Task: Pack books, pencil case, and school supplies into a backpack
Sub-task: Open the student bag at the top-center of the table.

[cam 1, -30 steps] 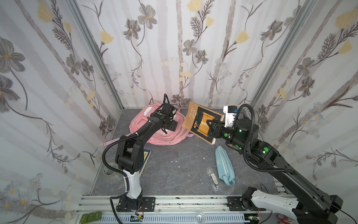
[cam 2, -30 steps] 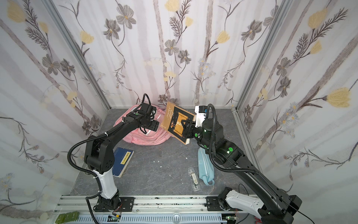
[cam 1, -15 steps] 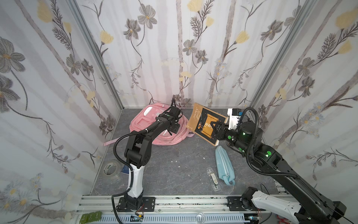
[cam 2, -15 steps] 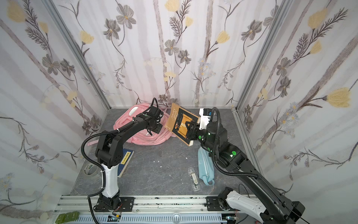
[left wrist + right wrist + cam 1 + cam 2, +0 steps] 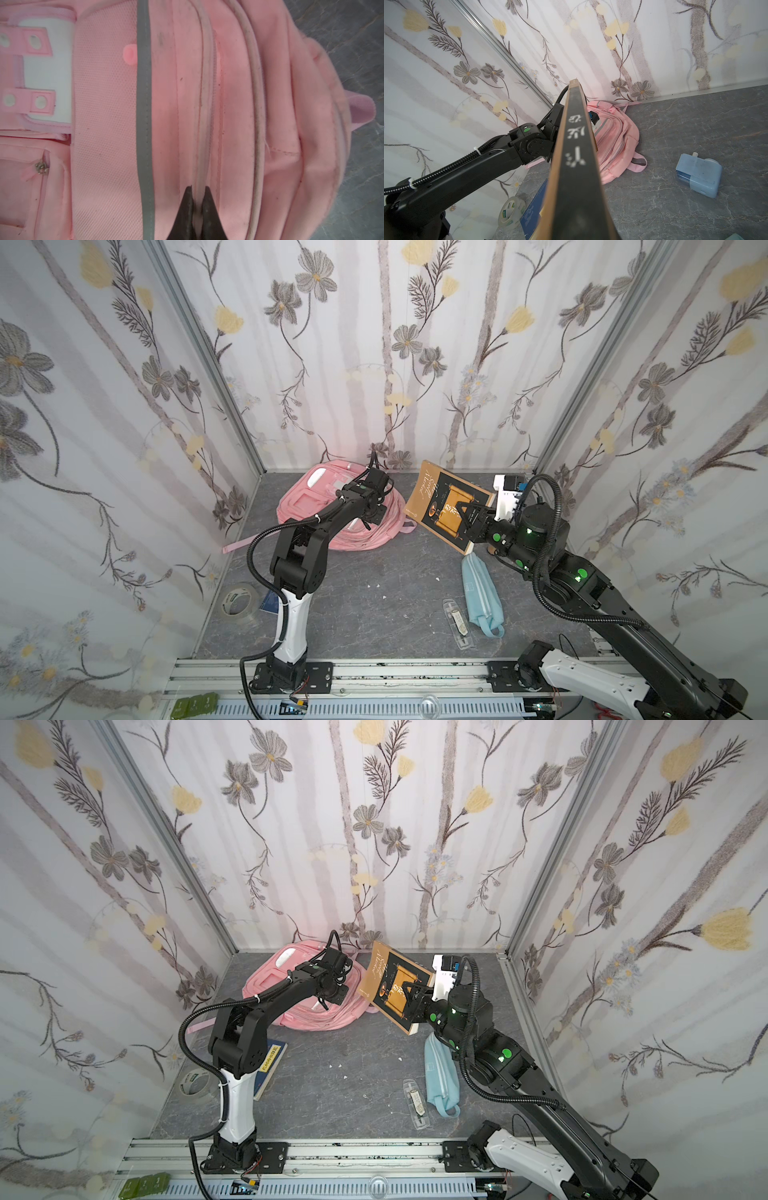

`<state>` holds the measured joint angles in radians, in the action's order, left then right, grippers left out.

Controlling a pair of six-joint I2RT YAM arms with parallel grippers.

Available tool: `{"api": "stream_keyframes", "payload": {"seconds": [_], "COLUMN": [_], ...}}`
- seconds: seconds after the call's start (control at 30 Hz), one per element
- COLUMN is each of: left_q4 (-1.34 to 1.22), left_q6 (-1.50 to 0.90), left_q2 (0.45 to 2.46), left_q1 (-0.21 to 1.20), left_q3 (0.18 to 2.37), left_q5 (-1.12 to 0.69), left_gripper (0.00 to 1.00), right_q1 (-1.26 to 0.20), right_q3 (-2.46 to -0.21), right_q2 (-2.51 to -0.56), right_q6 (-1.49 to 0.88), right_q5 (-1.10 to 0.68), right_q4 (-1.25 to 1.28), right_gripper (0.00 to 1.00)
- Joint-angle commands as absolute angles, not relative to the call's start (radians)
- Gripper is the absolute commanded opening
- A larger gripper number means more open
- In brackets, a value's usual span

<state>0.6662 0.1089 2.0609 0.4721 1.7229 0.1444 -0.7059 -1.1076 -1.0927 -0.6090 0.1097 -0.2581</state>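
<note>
At the back edge of the table, toward its left corner, the pink backpack (image 5: 301, 504) lay flat with its front pockets up. The left gripper (image 5: 197, 188) was pressed down on it, and its jaws were closed tight, pinching the pale zip ridge that runs between two pockets. The right gripper (image 5: 467, 510) held the brown book (image 5: 434, 495) in the air, just beside the backpack on its right side. Its jaws were clamped narrow over one edge of the book, and the book was tilted with the scroll cover turned upward. Whether the low corner of the book touched the backpack, I could not tell. The blue book (image 5: 271, 1063) lay flat near the left edge of the table, partly hidden by the left arm. The tape roll (image 5: 194, 1086) lay just beside it, close to the front left corner. The light-blue pencil case (image 5: 480, 593) lay in the front right part of the table, and the narrow clear case (image 5: 457, 622) lay just beside it. The small pale-blue gadget (image 5: 697, 176) sat on the bare table, apart from the backpack.
</note>
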Motion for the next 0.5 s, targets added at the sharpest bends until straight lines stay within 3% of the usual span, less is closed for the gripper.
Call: {"api": "stream_keyframes", "payload": {"seconds": [0.0, 0.27, 0.47], "left_q4": [0.644, 0.620, 0.491], "left_q6": [0.109, 0.088, 0.064], "left_q2": [2.012, 1.870, 1.722], "left_q1": [0.471, 0.471, 0.465], "left_q3": [1.759, 1.816, 1.738], "left_q5": [0.170, 0.184, 0.125], "left_gripper": [0.00, 0.00, 0.00], "right_q1": [-0.704, -0.689, -0.614], "right_q3": [-1.117, -1.113, -1.097], "right_q2": [-1.090, -1.117, -1.196], "right_q6": [-0.609, -0.657, -0.794], "right_q5": [0.120, 0.106, -0.034], "right_q4": [-0.171, -0.167, -0.130], "right_gripper": [0.00, 0.00, 0.00]}}
